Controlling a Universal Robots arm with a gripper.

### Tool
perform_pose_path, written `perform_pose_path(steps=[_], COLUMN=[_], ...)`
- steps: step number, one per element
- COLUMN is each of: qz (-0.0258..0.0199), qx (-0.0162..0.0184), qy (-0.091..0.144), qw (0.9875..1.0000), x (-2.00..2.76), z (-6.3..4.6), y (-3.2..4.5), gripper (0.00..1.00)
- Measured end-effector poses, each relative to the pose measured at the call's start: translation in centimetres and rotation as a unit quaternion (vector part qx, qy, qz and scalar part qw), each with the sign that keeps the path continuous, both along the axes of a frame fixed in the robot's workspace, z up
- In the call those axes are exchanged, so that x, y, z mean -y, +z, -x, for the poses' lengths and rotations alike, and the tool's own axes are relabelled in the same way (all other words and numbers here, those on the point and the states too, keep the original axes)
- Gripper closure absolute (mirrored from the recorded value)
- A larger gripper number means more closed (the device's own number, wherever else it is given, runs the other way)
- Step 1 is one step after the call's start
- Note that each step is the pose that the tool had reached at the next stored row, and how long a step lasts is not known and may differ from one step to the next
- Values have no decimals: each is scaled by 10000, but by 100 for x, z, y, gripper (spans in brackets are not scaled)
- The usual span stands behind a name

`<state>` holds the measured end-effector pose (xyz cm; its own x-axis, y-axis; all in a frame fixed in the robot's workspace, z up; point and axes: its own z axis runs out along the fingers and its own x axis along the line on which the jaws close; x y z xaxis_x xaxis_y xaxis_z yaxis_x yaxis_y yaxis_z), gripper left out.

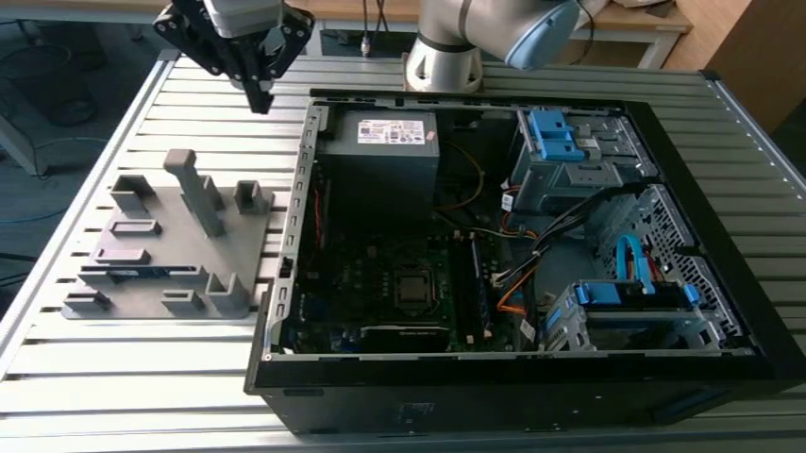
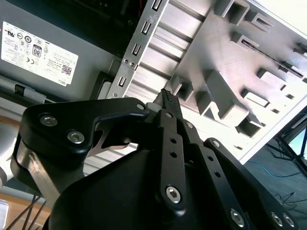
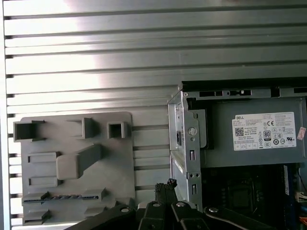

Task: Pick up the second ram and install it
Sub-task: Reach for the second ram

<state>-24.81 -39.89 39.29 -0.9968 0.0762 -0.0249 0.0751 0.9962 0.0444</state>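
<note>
In the upper left of the exterior view the pincer (image 1: 260, 99) hangs above the slatted metal tabletop (image 1: 139, 377), pointing down, just off the far left corner of the open computer case (image 1: 504, 396); its fingers are drawn together to a narrow point and nothing is held between them; both wrist views show the same closed tips (image 2: 168, 98) (image 3: 167, 186). The arm (image 1: 504, 28) rises at the top centre of the exterior view, behind the case.

The second ram (image 1: 132, 274) lies on its edge in a long slot of the grey fixture (image 1: 164, 247), in the lower left part of that fixture, well apart from the pincer; in the first wrist view it shows as a thin dark strip (image 3: 62, 197) with a row of chips, seated in a slot of the fixture (image 3: 120, 158).

The fixture sits on the tabletop just beside the case's left wall; several upright grey blocks stand on it. Inside the case the grey power supply (image 1: 377, 160) fills the upper left corner, with the motherboard (image 1: 377, 274) below it; a dark narrow stick (image 1: 478, 283) stands in the motherboard right of the processor socket.
</note>
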Motion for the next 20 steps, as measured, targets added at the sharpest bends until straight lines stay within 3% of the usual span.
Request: perform_pose_path(steps=[20], qz=[0], qx=[0], qy=[0], qw=[10000], x=[0], z=[231], y=[-2], gripper=[90])
